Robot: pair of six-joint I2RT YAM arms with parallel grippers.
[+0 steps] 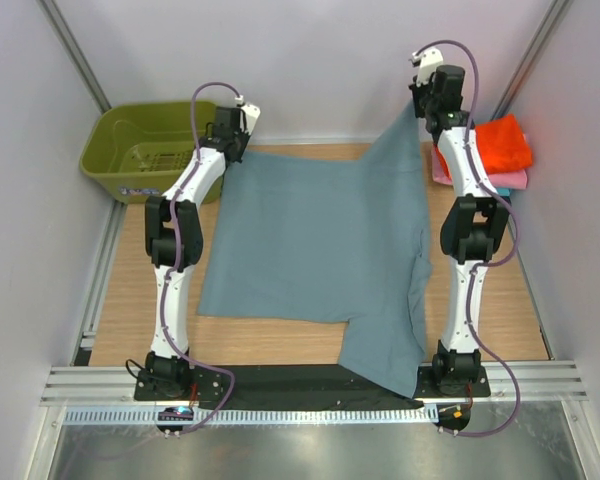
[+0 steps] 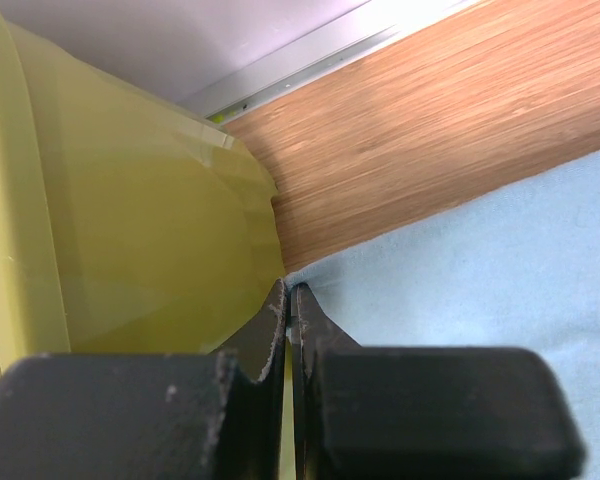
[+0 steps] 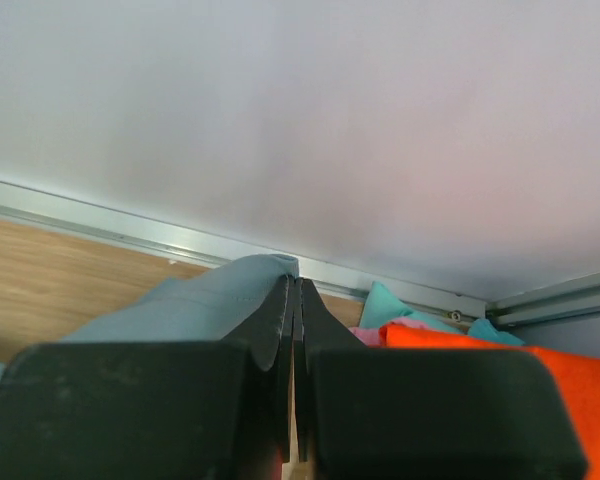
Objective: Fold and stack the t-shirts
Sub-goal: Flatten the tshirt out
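left tool (image 2: 288, 298) clenched, tips at blue-grey t-shirt (image 1: 320, 240) corner beside basket (image 1: 110, 150) | right tool (image 3: 295, 290) clenched on lifted corner

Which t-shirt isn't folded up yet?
The big blue-grey t-shirt, spread open across the table. The orange t-shirt, pink t-shirt and teal t-shirt sit folded in a pile at the far right.

Basket (image 2: 130, 230) just beside left claw (image 2: 289, 292)
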